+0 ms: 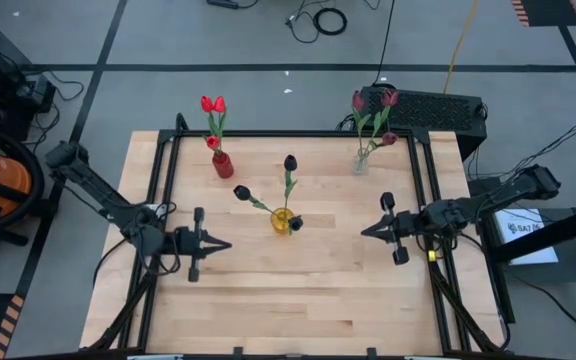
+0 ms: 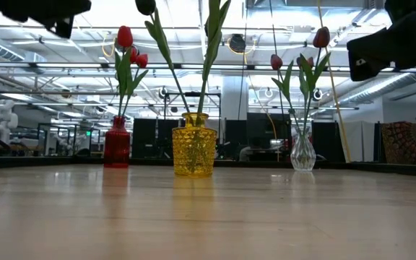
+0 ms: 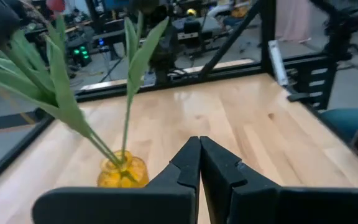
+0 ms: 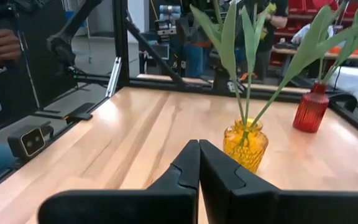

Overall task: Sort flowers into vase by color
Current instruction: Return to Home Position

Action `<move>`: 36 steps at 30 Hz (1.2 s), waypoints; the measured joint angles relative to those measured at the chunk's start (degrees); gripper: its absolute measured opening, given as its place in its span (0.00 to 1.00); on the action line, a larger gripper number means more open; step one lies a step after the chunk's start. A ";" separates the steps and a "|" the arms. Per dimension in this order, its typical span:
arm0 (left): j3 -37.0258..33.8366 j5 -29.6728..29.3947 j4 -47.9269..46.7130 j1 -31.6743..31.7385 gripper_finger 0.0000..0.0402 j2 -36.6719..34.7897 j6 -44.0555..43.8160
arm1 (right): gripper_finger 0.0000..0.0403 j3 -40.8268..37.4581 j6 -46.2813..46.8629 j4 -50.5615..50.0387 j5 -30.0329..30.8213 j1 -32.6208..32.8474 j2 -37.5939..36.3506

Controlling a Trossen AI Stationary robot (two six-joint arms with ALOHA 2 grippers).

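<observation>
- The left gripper (image 1: 223,243) hovers over the near-left part of the wooden table (image 1: 308,300), its two dark fingers pressed together with nothing between them, tips pointing toward the table's middle.
- The right gripper (image 1: 365,231) hovers over the right side of the table at about the same depth. Its fingers are likewise pressed together and empty, and it faces the left gripper.
- Between the two grippers, and apart from both, a yellow vase (image 1: 283,221) stands upright near the table's centre. It holds the black tulips (image 1: 290,162): one rises straight, one leans toward the left arm's side, and one head droops beside the vase's rim.
- Toward the far left edge, a red vase (image 1: 223,165) stands upright with the red tulips (image 1: 213,104) in it, their heads clustered above its neck.
- Toward the far right edge, a clear glass vase (image 1: 361,163) stands upright with the dark red tulips (image 1: 389,98) in it, their stems fanned apart.
- No flower lies loose on the tabletop; every visible stem sits in one of the three vases.
- A black frame (image 1: 298,133) borders the table.
- In the right wrist view, a person's hand (image 4: 2,46) shows beyond the table's edge.
</observation>
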 joint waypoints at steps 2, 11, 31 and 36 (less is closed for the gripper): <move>-2.78 2.29 2.96 0.77 0.02 -1.26 0.00 | 0.00 -0.02 0.61 -0.35 -0.47 0.02 0.45; -15.06 8.68 16.25 4.49 0.01 -5.13 0.15 | 0.00 -0.02 1.90 0.63 -3.14 0.07 3.29; -20.82 17.98 23.73 13.98 0.01 -6.34 3.00 | 0.00 -5.57 5.40 7.24 -10.15 -0.65 2.99; -20.82 20.75 23.58 17.58 0.01 -6.34 3.17 | 0.00 -5.46 5.34 5.74 -10.11 -2.08 1.97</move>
